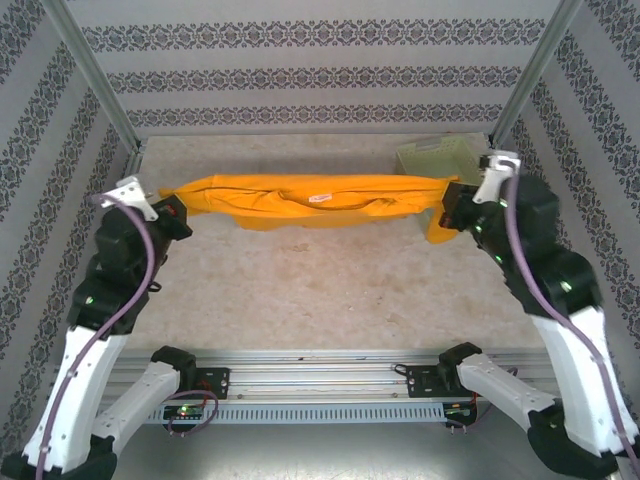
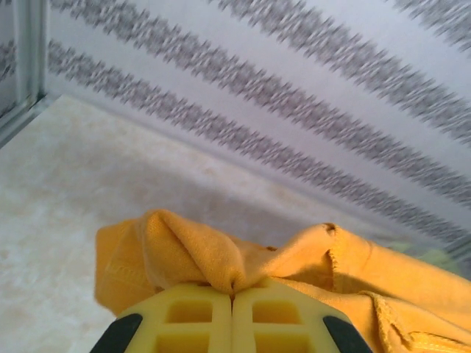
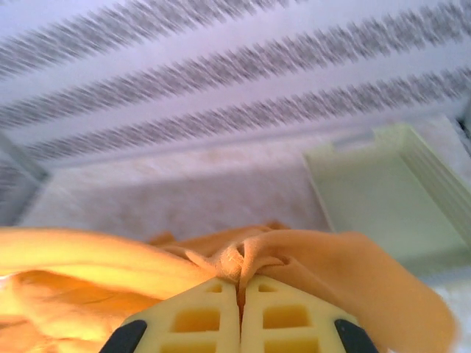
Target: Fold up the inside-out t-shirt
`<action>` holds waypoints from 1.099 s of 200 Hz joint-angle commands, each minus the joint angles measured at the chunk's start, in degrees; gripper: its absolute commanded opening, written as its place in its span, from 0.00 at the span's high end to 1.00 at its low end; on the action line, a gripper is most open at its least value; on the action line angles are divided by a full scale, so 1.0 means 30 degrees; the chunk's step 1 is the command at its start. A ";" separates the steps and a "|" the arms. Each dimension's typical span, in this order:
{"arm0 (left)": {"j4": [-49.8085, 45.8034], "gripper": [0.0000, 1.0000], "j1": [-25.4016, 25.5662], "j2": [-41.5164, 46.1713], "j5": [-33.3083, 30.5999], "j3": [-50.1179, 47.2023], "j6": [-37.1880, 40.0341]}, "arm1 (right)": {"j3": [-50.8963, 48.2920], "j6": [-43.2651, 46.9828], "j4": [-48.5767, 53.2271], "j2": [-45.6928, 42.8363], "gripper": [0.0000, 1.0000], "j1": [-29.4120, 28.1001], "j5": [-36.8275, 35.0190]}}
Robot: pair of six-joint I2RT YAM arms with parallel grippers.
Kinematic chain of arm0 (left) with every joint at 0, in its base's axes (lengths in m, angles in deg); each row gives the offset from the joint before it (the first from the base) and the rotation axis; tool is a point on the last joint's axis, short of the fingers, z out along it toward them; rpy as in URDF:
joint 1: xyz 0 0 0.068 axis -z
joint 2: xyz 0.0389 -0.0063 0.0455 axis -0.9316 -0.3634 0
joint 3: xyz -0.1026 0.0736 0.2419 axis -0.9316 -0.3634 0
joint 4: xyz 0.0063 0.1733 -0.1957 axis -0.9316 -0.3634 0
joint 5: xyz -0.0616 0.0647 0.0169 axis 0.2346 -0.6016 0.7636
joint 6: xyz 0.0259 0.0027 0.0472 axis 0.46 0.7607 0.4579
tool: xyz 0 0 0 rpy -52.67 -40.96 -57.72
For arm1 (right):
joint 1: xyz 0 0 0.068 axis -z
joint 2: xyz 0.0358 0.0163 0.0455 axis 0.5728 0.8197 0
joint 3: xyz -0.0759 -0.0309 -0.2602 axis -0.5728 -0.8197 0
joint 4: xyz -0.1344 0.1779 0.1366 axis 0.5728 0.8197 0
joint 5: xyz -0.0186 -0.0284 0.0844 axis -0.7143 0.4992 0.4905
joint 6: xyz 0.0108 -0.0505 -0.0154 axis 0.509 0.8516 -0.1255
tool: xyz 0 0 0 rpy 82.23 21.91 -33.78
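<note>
t-shirt (image 1: 320,205): orange-yellow, stretched as a band between the 2 pincers, over the desk's (image 1: 300,290) far half
left pincer (image 2: 232,293): clenched on the cloth's left end
right pincer (image 3: 239,285): clenched on the right end, near a pale green tray (image 3: 383,191)

we can read no text, brand or number; a small white tag (image 1: 320,198) on the t-shirt (image 1: 260,205) is too blurred to make out.
</note>
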 commanded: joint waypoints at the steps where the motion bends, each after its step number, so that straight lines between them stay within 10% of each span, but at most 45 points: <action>1: 0.0087 1.00 0.0146 0.1228 0.1174 0.1461 -0.0351 | 0.1837 0.0258 0.0243 -0.1253 1.00 -0.0848 0.1467; 67: 0.0628 1.00 0.0117 0.0831 0.1476 0.5210 0.0139 | 0.4812 -0.0897 -0.1296 -0.0396 1.00 -0.1021 0.2237; 111: -0.1355 1.00 0.0119 -0.5267 -0.3867 0.7062 0.0351 | 0.4158 0.0050 -0.2201 0.3520 1.00 -0.0815 -0.1547; 148: -0.1744 1.00 0.0048 -1.1427 -0.6907 0.7662 0.0274 | 0.1308 -0.0780 -0.4775 0.7708 1.00 0.0674 0.0241; 220: 0.0934 1.00 -0.1825 -2.2111 -0.5486 0.8912 -0.0126 | 0.3410 -0.1904 -0.6913 1.9024 1.00 0.1956 0.2147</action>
